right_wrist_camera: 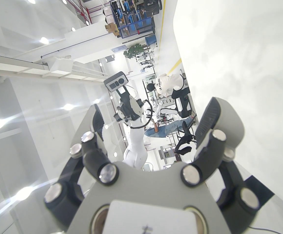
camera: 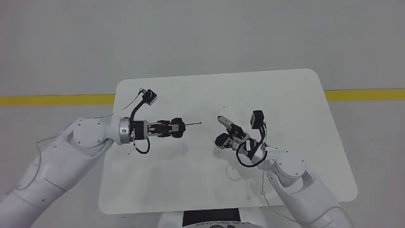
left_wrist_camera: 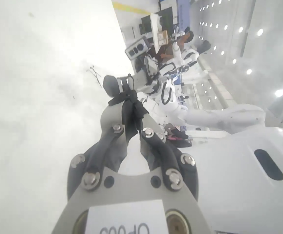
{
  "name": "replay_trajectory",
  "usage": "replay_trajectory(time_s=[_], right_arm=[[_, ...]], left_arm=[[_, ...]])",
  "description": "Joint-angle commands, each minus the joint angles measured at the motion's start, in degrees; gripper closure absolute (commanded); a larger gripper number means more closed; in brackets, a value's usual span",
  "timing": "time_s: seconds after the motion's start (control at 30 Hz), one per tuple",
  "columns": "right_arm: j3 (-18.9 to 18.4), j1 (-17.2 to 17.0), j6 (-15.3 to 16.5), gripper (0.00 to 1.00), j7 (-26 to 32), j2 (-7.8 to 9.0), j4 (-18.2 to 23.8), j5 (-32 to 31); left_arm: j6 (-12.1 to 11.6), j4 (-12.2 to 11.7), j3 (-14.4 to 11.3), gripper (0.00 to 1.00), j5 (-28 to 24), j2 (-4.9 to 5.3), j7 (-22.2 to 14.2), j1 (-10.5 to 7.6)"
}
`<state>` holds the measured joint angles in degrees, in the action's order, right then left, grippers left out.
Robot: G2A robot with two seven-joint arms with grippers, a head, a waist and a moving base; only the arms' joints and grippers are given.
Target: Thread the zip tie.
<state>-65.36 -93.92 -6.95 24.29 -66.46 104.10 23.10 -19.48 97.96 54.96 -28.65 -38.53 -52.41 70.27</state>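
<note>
A thin black zip tie [camera: 193, 125] sticks out of my left gripper [camera: 177, 126], which is shut on it above the left half of the white table [camera: 285, 95]. In the left wrist view the black tie [left_wrist_camera: 129, 104] is pinched between the closed fingertips. Its free end points toward my right gripper [camera: 220, 131], which stands open a short gap away with nothing between its fingers [right_wrist_camera: 206, 120]. The right gripper [left_wrist_camera: 121, 83] also appears just beyond the tie's tip in the left wrist view. My left gripper [right_wrist_camera: 121, 115] shows farther off in the right wrist view.
A few thin dark scraps [left_wrist_camera: 95, 73] lie on the tabletop near the grippers. The table's far edge [camera: 215, 76] and right edge [camera: 335, 126] are well away from both arms, with bare surface at the back and right.
</note>
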Motion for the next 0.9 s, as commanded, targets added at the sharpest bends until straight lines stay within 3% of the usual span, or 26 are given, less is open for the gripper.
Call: replay_trajectory(time_s=[0.0,0.13,0.27,0.5,0.77,0.83,0.87], right_arm=[[0.0,0.0,0.0,0.0,0.0,0.0,0.0,0.0],[0.0,0.0,0.0,0.0,0.0,0.0,0.0,0.0],[0.0,0.0,0.0,0.0,0.0,0.0,0.0,0.0],[0.0,0.0,0.0,0.0,0.0,0.0,0.0,0.0],[0.1,0.02,0.13,0.0,0.17,-0.01,0.1,0.01],[1.08,0.8,0.76,0.0,4.13,0.11,0.0,-1.37],[1.49,1.64,1.09,0.0,7.68,0.24,-0.56,-1.98]], left_arm=[[0.0,0.68,2.06,1.0,-2.45,-0.25,-2.98,2.63],[0.0,0.08,7.6,1.0,-5.87,-1.35,-7.86,7.68],[0.0,-1.36,13.44,1.0,-7.66,-3.26,-14.4,11.79],[0.0,-4.6,20.31,1.0,-8.51,-7.21,-23.42,15.77],[0.21,-4.62,20.55,1.0,-7.04,-7.52,-23.61,15.81],[0.84,-4.2,19.69,1.0,-9.31,-7.78,-22.52,15.78],[1.08,-5.07,19.3,1.0,-10.89,-7.88,-23.14,15.65]])
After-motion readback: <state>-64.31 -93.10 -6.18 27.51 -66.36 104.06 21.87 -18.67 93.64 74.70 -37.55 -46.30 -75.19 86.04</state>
